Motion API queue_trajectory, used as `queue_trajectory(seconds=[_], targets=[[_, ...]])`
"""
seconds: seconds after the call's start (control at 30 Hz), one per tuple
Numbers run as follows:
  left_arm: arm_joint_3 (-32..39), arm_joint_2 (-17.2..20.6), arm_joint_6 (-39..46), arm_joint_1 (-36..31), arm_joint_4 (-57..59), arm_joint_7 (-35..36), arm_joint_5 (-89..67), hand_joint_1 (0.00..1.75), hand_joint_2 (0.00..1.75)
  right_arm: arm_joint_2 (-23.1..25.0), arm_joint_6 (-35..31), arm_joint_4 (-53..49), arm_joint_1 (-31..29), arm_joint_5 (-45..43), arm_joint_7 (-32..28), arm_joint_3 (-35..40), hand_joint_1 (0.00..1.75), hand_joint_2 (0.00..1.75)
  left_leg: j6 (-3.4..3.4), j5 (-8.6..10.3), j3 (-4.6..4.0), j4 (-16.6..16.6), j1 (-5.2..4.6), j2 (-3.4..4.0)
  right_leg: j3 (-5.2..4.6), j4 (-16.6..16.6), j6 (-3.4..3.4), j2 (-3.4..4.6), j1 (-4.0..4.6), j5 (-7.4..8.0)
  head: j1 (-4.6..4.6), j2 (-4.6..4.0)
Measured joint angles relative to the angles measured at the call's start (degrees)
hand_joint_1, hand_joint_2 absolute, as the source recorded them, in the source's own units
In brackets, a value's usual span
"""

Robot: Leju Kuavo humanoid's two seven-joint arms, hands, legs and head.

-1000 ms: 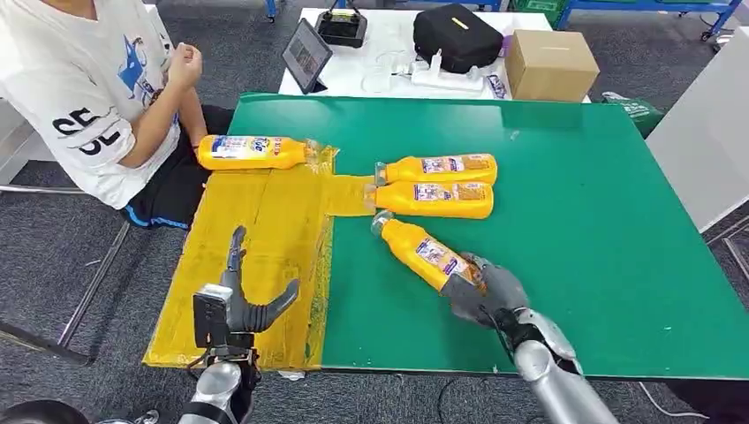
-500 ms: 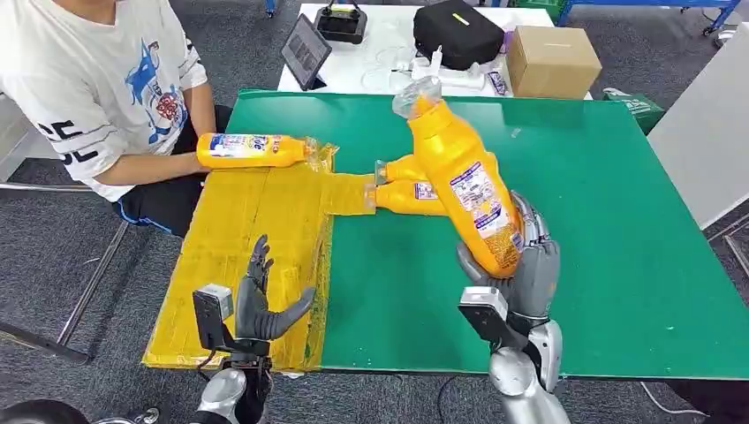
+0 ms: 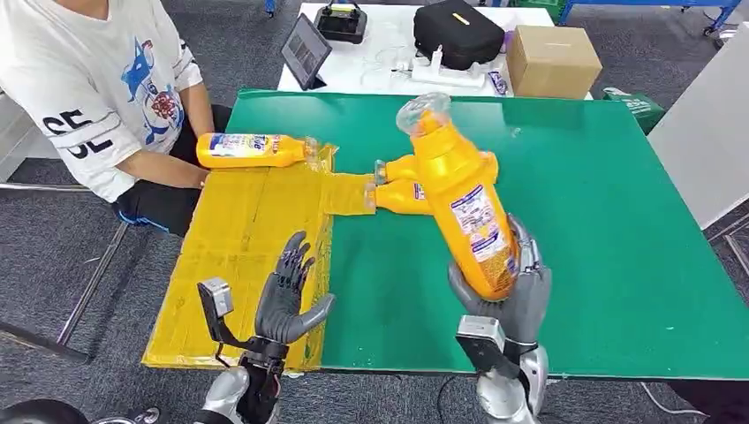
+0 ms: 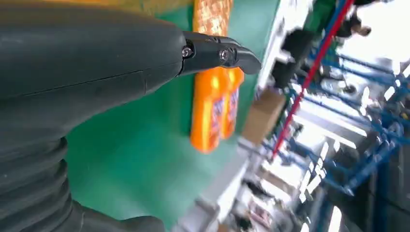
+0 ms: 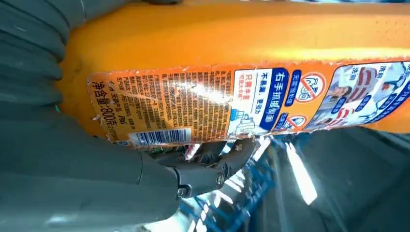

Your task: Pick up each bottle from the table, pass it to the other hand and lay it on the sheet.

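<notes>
My right hand (image 3: 510,296) grips an orange bottle (image 3: 459,196) by its base and holds it nearly upright above the green table (image 3: 601,221), its clear cap tilted toward the far left. The right wrist view shows the bottle's label (image 5: 232,101) close up against the hand. My left hand (image 3: 287,294) is raised over the near edge of the yellow sheet (image 3: 247,238), fingers spread, holding nothing. Two more orange bottles (image 3: 402,185) lie side by side behind the held one, also seen in the left wrist view as a pair of bottles (image 4: 212,106). Another bottle (image 3: 250,150) lies at the sheet's far edge.
A person in a white shirt (image 3: 88,79) sits at the table's far left, a forearm beside the bottle on the sheet. Behind the green table a white table carries a black bag (image 3: 457,35), a cardboard box (image 3: 552,62) and a tablet (image 3: 306,53).
My right hand lifted the bottle off the table and stood it up, then drew it slightly nearer. My left hand rose and turned toward the bottle. The person's arm reached down beside the far bottle.
</notes>
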Motion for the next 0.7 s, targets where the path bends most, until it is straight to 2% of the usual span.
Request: queue_trajectory(seconds=[0.27,0.4,0.7], targets=[[-0.7,0.6,-0.8,0.5,-0.9,0.2,1.0,0.00,1.75,0.4,0.1,2.7,0.2,-0.6,-0.1,1.3,1.75,1.75,0.00,0.00,-0.01,0.0,-0.01,0.00,-0.01,0.0,0.00,0.00,-0.01,0.00,0.00,0.00],[-1.0,1.0,-3.1,0.6,-1.4,-0.5,2.5,0.00,1.75,0.7,3.4,5.0,0.2,-1.5,0.0,2.5,1.75,1.75,0.00,0.00,-0.01,0.0,0.00,0.02,-0.02,0.0,0.00,0.00,0.00,0.00,0.00,0.00],[-2.6,1.1,-3.6,0.5,-1.5,-0.6,-0.4,0.00,1.75,1.9,1.0,16.1,-1.0,1.9,0.0,12.1,1.75,1.75,0.00,0.00,-0.03,0.0,0.05,0.01,-0.04,0.0,-0.01,0.00,0.02,-0.01,-0.02,0.00]])
